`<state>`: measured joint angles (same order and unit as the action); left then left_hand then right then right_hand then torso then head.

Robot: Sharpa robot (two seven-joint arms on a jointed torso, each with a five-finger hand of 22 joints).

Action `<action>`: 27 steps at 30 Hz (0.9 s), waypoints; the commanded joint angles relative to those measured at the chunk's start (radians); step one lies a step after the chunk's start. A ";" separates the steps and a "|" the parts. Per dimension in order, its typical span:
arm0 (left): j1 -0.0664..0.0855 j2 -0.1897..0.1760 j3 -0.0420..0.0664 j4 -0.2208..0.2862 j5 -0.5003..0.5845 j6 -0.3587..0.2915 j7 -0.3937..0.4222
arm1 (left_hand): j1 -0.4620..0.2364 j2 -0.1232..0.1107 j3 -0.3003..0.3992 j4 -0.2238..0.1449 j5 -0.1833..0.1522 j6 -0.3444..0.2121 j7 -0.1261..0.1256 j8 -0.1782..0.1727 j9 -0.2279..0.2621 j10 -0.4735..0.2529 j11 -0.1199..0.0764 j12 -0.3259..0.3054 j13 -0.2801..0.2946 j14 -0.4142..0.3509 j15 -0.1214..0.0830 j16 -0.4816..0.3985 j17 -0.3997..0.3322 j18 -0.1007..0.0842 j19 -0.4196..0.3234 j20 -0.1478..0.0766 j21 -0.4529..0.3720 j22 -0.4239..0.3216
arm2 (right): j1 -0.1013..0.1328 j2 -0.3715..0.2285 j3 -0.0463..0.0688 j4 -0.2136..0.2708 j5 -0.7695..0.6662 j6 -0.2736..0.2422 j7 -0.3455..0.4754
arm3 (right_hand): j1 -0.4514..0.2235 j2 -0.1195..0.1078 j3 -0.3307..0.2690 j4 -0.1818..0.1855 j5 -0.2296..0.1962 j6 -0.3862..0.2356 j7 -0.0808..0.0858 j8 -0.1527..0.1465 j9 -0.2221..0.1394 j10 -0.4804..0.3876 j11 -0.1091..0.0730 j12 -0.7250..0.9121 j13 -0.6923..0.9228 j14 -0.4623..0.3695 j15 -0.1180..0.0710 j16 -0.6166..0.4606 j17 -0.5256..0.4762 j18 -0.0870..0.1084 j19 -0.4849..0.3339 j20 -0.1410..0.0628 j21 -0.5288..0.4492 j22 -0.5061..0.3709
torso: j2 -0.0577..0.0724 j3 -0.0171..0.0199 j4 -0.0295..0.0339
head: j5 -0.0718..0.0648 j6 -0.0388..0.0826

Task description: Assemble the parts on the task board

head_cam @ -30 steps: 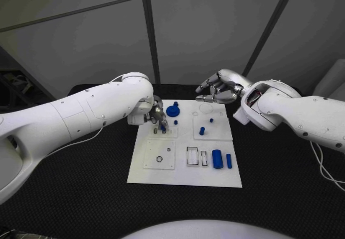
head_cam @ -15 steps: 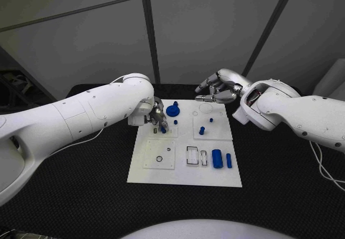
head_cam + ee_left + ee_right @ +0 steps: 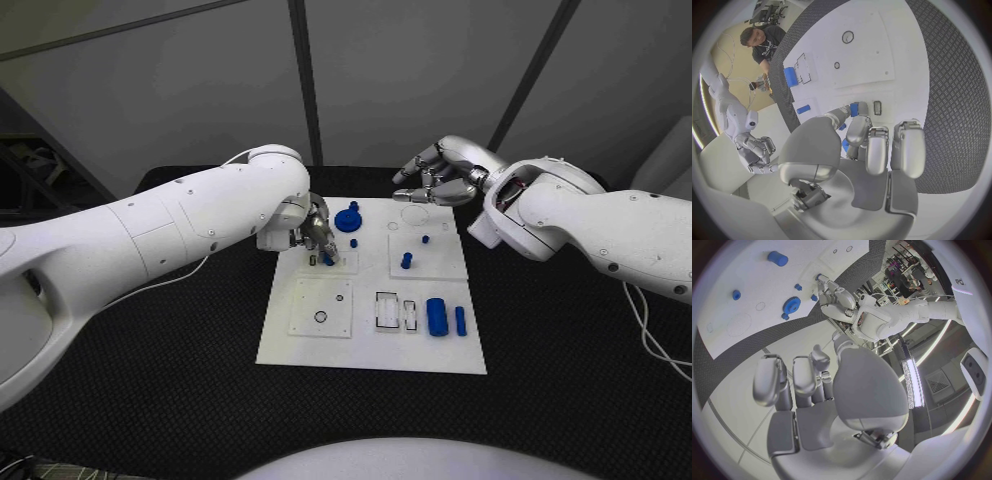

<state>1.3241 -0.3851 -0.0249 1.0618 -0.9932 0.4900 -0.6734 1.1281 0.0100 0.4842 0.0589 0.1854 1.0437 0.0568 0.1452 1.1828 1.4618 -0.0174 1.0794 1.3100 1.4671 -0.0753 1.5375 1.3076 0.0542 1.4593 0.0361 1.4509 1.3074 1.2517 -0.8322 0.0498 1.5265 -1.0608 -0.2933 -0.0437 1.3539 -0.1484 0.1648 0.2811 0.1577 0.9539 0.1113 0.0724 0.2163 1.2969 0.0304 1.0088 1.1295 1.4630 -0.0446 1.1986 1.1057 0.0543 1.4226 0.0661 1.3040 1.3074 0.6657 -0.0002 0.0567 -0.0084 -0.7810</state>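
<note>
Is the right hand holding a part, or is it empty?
Empty. The right hand hovers over the task board's far edge, fingers curled in, nothing between them.

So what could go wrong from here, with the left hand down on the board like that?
The left hand is working a small blue part at the task board; a slip could drop or tilt it. Its fingers sit close to the blue gear and might nudge it.

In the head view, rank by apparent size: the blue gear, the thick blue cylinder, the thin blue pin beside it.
1. Blue gear
2. Thick blue cylinder, close to the gear, so this order is unsure
3. Thin blue pin, clearly smallest
</note>
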 commanded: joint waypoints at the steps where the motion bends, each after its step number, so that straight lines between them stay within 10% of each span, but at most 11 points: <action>1: 0.000 0.002 0.000 -0.003 -0.005 0.021 0.002 | 0.033 0.039 0.122 -0.129 0.004 0.001 -0.006 0.004 0.001 -0.002 -0.005 -0.001 0.085 0.095 -0.004 0.001 0.232 -0.008 -0.001 -0.002 0.000 0.102 | 0.002 0.000 0.001 0.001 -0.003 0.005 0.007 | -0.010 0.001 0.000 0.006 0.004 0.008 0.002 -0.006 0.001 0.002 -0.001 0.006 -0.001 0.007 -0.001 -0.004 0.001 0.014 0.006 -0.001 -0.006 0.011 | 0.000 -0.0002 -0.0007 | -0.001 0.000; 27: -0.024 0.022 -0.002 -0.031 -0.002 0.017 -0.005 | 0.023 0.041 0.121 -0.123 -0.001 -0.002 -0.005 0.001 0.001 -0.004 -0.004 -0.006 0.083 0.095 -0.004 0.000 0.232 -0.007 -0.003 -0.002 -0.003 0.099 | 0.002 -0.004 0.001 0.007 -0.004 0.005 0.004 | -0.011 0.001 0.000 0.006 0.004 0.009 0.002 -0.006 0.001 0.002 -0.001 0.005 -0.002 0.007 -0.001 -0.005 0.000 0.014 0.006 -0.001 -0.007 0.010 | 0.000 0.0000 0.0008 | -0.003 -0.004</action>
<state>1.3134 -0.3657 -0.0199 1.0312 -0.9953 0.4911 -0.6746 1.1261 0.0120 0.4842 0.0589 0.1892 1.0459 0.0545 0.1489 1.1853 1.4600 -0.0186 1.0794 1.3100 1.4672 -0.0746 1.5375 1.3076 0.0542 1.4592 0.0361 1.4509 1.3074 1.2517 -0.8358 0.0498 1.5307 -1.0614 -0.2922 -0.0444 1.3539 -0.1484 0.1648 0.2811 0.1577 0.9569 0.1143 0.0724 0.2160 1.2969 0.0304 1.0087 1.1295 1.4631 -0.0446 1.1986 1.1054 0.0543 1.4226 0.0662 1.3001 1.3074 0.6662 -0.0002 0.0567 -0.0112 -0.7860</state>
